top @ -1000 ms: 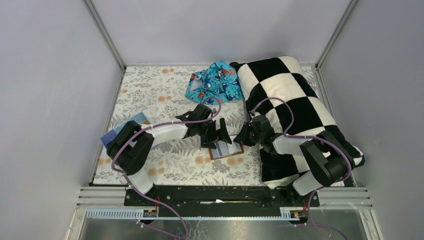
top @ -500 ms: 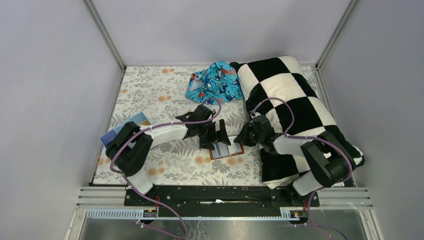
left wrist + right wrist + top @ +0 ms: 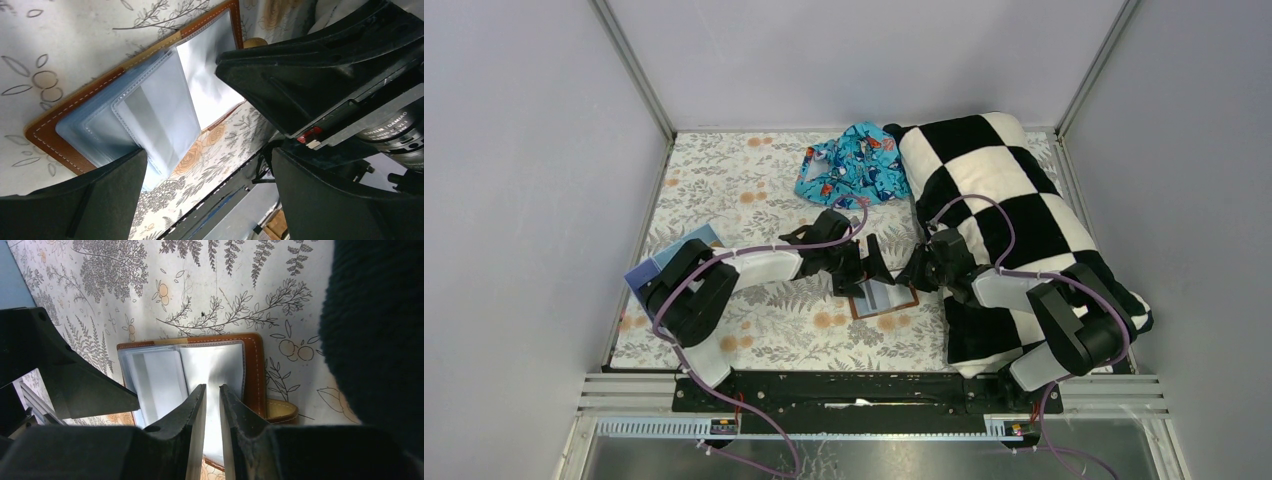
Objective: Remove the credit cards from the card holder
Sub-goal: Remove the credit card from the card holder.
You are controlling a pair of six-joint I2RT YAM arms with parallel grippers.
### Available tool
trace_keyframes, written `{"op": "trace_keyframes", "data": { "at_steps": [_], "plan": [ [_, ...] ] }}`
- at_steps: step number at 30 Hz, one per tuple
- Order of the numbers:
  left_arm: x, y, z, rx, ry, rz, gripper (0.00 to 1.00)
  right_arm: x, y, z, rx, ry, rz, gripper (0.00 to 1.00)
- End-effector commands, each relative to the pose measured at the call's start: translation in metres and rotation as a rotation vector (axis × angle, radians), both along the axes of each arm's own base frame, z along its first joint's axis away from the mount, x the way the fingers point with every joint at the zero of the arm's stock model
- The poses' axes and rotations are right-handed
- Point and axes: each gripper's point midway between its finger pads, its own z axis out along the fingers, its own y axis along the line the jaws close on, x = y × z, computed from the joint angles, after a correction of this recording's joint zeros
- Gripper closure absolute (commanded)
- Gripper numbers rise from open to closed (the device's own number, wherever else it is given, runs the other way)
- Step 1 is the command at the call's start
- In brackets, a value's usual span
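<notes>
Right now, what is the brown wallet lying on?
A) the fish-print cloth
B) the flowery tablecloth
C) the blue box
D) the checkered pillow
B: the open wallet lies flat on the flowery tablecloth, beside the pillow, not on it.

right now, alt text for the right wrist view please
An open brown card holder lies on a floral tablecloth, its clear sleeves showing pale cards. The right end effector hangs over its right page, fingers a narrow gap apart, with the left end effector's finger at left and a black pillow at right.
</notes>
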Motion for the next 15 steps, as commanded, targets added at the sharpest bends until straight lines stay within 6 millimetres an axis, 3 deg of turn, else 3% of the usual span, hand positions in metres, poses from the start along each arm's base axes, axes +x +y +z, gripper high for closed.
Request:
{"op": "trace_keyframes", "data": {
  "at_steps": [1, 11, 15],
  "plan": [
    [0.017, -0.027, 0.019, -0.139, -0.075, -0.006, 0.01, -0.031, -0.026, -0.037, -0.134, 0.146, -0.010, 0.76],
    [0.025, -0.048, 0.066, -0.359, -0.160, -0.003, 0.01, -0.033, -0.025, -0.039, -0.125, 0.163, -0.018, 0.76],
    [0.022, -0.058, 0.073, -0.439, -0.156, -0.020, 0.01, -0.034, -0.027, -0.039, -0.119, 0.167, -0.034, 0.75]
  ]
}}
